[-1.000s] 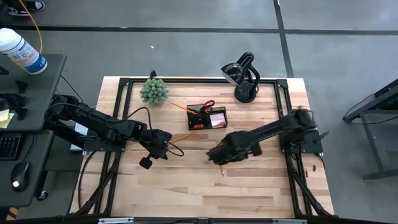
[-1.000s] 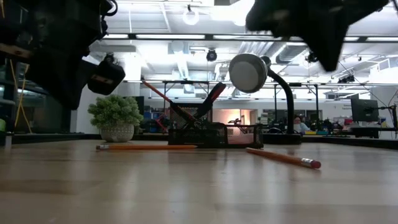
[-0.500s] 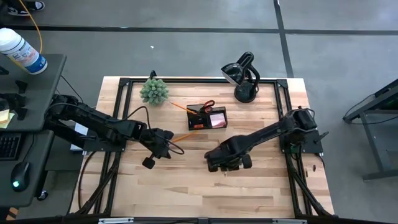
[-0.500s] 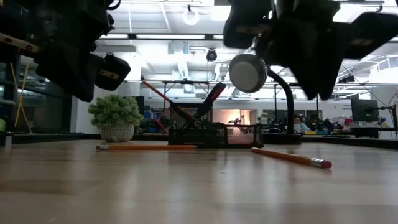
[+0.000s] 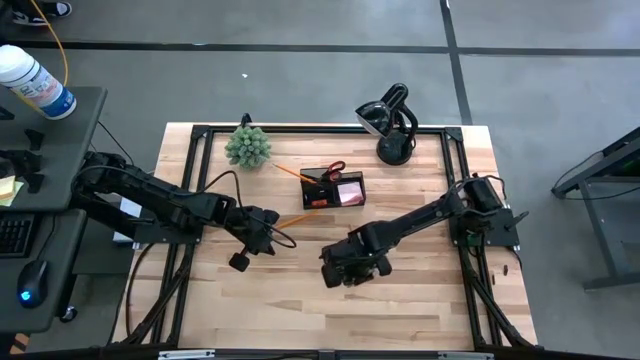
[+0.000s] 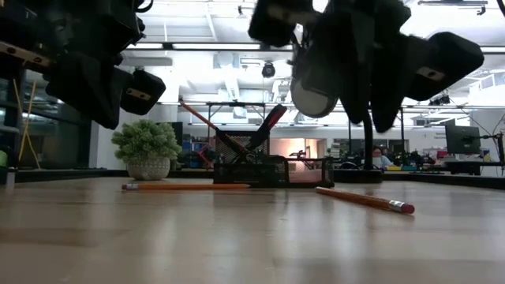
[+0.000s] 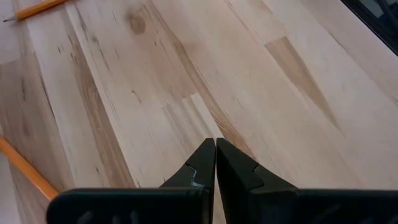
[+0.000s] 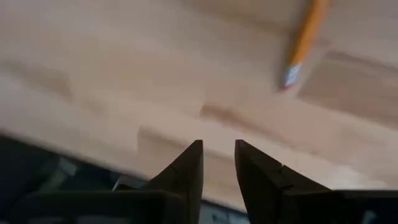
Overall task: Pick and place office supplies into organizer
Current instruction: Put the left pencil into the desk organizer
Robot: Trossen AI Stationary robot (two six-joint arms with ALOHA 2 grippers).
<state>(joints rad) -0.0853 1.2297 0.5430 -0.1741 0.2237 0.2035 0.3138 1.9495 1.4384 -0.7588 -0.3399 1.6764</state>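
While the left gripper [image 5: 240, 259] hangs over bare table [image 5: 420, 310] with jaws together, right gripper [image 5: 335, 275] hovers mid-table, jaws slightly apart and empty, pencil [image 6: 363, 199] lying loose beneath it, second pencil [image 6: 185, 187] beside the organizer [image 5: 333, 189], red-handled scissors [image 5: 333, 169] standing inside.

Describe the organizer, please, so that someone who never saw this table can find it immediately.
On the wooden table, look at the far half, between the green plant and the black desk lamp. The organizer is the low black tray there. Only it holds things: red-handled scissors and a pink pad.
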